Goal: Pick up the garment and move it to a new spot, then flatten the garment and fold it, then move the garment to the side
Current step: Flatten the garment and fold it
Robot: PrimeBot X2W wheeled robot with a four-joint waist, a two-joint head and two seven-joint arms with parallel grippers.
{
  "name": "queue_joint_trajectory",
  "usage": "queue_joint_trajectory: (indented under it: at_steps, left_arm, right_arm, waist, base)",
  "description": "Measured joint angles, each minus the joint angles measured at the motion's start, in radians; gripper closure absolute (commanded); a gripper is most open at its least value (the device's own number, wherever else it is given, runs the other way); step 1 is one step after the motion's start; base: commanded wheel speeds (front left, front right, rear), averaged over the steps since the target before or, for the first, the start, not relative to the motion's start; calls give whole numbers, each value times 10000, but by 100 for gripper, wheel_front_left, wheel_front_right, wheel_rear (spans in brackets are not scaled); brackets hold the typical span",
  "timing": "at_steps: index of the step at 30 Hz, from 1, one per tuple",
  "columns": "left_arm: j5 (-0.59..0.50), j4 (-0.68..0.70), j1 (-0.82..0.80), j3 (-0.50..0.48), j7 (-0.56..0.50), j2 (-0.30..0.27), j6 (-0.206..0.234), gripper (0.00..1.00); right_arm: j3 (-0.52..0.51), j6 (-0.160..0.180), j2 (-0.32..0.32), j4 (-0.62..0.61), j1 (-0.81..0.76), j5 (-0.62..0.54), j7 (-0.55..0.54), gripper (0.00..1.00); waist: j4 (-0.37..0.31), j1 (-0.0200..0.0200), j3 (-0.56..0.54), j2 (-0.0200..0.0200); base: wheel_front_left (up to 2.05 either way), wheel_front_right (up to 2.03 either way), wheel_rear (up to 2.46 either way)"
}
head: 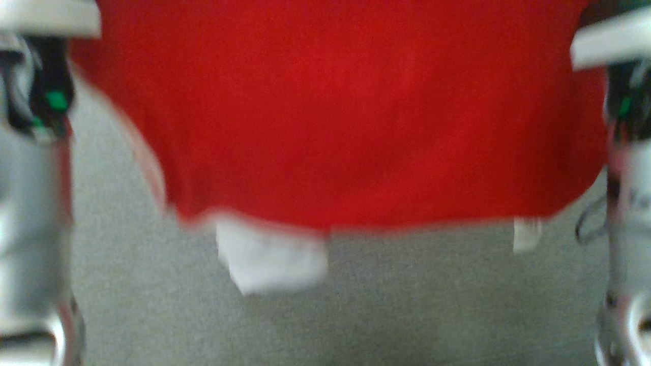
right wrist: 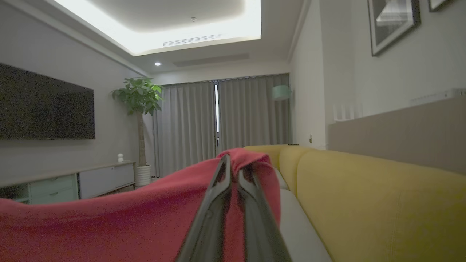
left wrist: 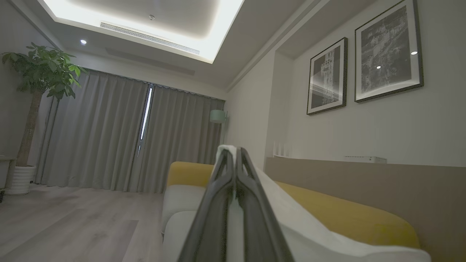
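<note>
Red garment (head: 335, 127), white patches at its lower hem, hangs spread between the robot's two arms above a grey surface (head: 386, 315), left jaws pinched shut on a white edge and right jaws clamped on red cloth, a yellow sofa (right wrist: 364, 193) just beside them.

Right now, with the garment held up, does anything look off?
No damage visible. The garment hangs unevenly: a white flap droops below its lower edge left of centre, a smaller white tab toward the right. The left fingers pinch a white part, the right fingers red cloth. The head view is blurred.
</note>
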State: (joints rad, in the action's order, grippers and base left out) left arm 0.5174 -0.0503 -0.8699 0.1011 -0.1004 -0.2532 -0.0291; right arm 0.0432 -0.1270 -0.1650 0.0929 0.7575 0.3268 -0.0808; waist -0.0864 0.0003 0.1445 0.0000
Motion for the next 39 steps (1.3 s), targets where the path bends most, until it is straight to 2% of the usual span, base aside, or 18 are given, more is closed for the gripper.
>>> queue_joint_trajectory:
  at_steps: [1,4,8,9,12,16,21,28,32,39]
  left_arm:
    - [8,-685,-625,-15,113,-31,-119,100]
    - [-71,-2702,-2640,-33,637,-127,-343,100]
    - [-405,-4696,-4811,-44,1618,-228,-531,100]
    - [-405,-4696,-4811,-44,1618,-228,-531,100]
    - [-625,-5730,-5728,50,2305,-222,-679,100]
    - [-696,-6822,-5855,420,2847,-176,-863,100]
    - [-631,-7649,-4915,800,3333,25,-955,100]
    - [-408,-7787,-1913,1605,3513,155,-1034,100]
    - [-146,-6997,-190,2102,3524,44,-1034,100]
    - [226,-5624,2510,2917,3524,-690,-1034,100]
  right_arm:
    - [-125,0,54,688,646,159,-2,100]
    - [537,0,-462,2564,2590,-508,489,100]
    - [642,0,-412,4809,4868,-882,1695,100]
    - [642,0,-412,4809,4868,-882,1695,100]
    - [633,0,-397,6109,5931,-1170,2497,100]
    - [671,0,-385,7473,6173,-1306,3053,100]
    - [1400,0,-487,8636,5535,-1298,3219,100]
    - [2849,0,-788,9795,3431,-232,3033,100]
    - [4019,0,-1267,9632,2442,464,2631,100]
    - [5793,0,-2165,8368,770,2107,1699,100]
  waist:
    - [16,0,239,0]
    - [84,3,966,0]
    - [205,3,1763,0]
    - [205,3,1763,0]
    - [366,2,2150,-1]
    - [667,-2,2356,0]
    - [989,-2,2442,0]
    - [1205,-3,2020,0]
    - [1275,-5,1571,0]
    - [1297,-6,634,0]
  base:
    - [0,0,0]
    - [0,0,0]
    - [0,0,0]
    - [0,0,0]
    - [0,0,0]
    - [0,0,0]
    - [0,0,0]
    - [0,0,0]
    - [0,0,0]
    - [0,0,0]
